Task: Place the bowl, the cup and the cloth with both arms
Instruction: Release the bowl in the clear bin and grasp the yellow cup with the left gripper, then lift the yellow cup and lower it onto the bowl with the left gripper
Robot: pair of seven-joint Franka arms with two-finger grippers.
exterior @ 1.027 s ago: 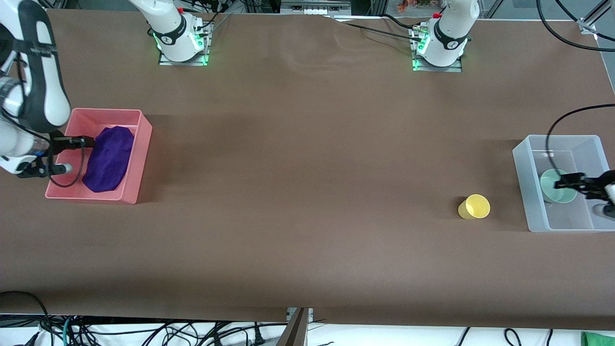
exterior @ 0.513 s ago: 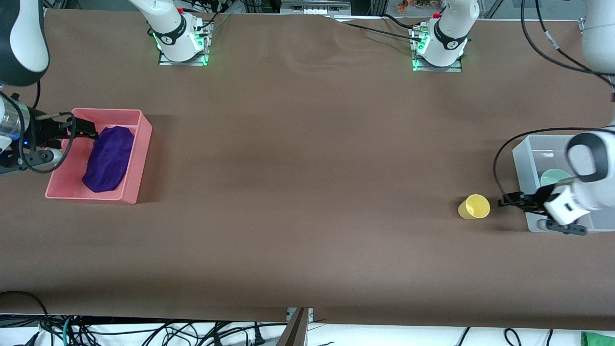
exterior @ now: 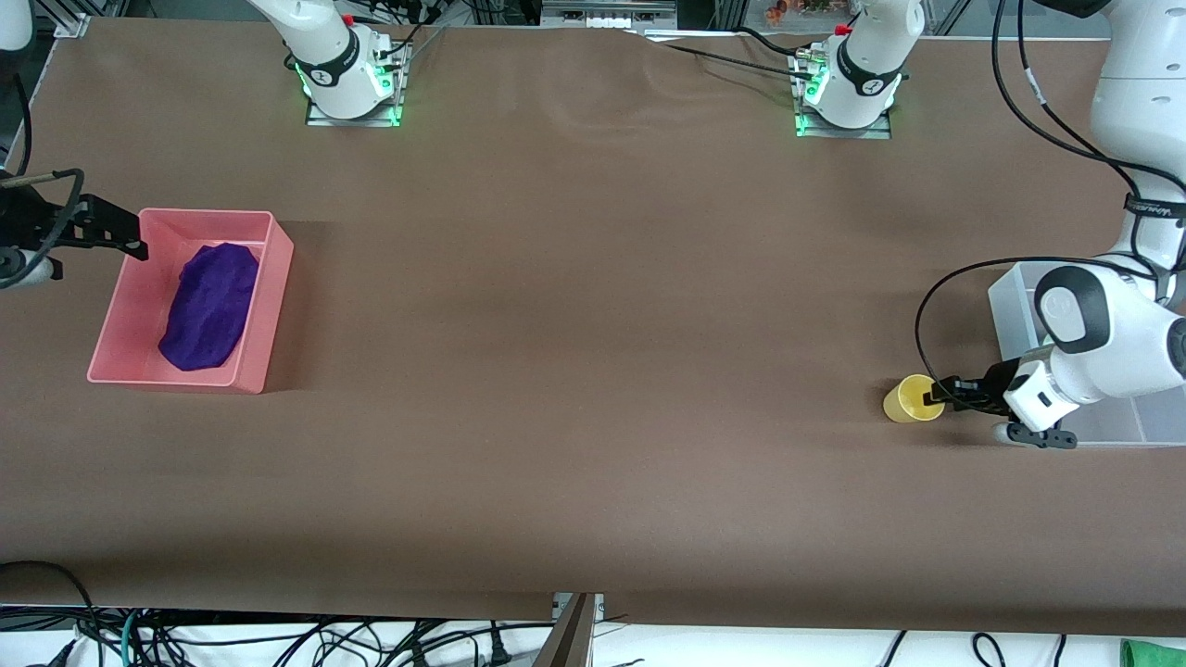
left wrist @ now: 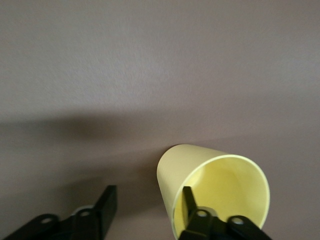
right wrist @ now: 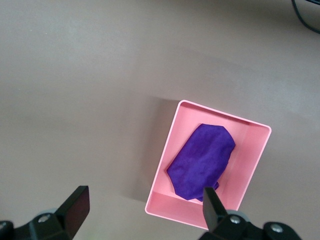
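The yellow cup (exterior: pixel 911 399) lies on its side on the table beside the clear bin (exterior: pixel 1012 295), its mouth facing my left gripper (exterior: pixel 941 396). In the left wrist view the cup (left wrist: pixel 215 175) fills the lower part. My left gripper (left wrist: pixel 147 195) is open, with one finger (left wrist: pixel 191 207) inside the cup's mouth and the other outside its wall. The purple cloth (exterior: pixel 211 304) lies in the pink bin (exterior: pixel 271 278). My right gripper (exterior: pixel 125 237) is open and empty, up over the bin's edge at the right arm's end. The bowl is hidden by the left arm.
The right wrist view looks down on the pink bin (right wrist: pixel 250 167) with the cloth (right wrist: pixel 202 161) inside, and my right gripper (right wrist: pixel 144 199) over the table beside it. The two arm bases (exterior: pixel 352 69) stand along the table's top edge.
My left gripper has left the clear bin and come down to the cup's mouth. My right gripper has drawn up and away from the cloth in the pink bin.
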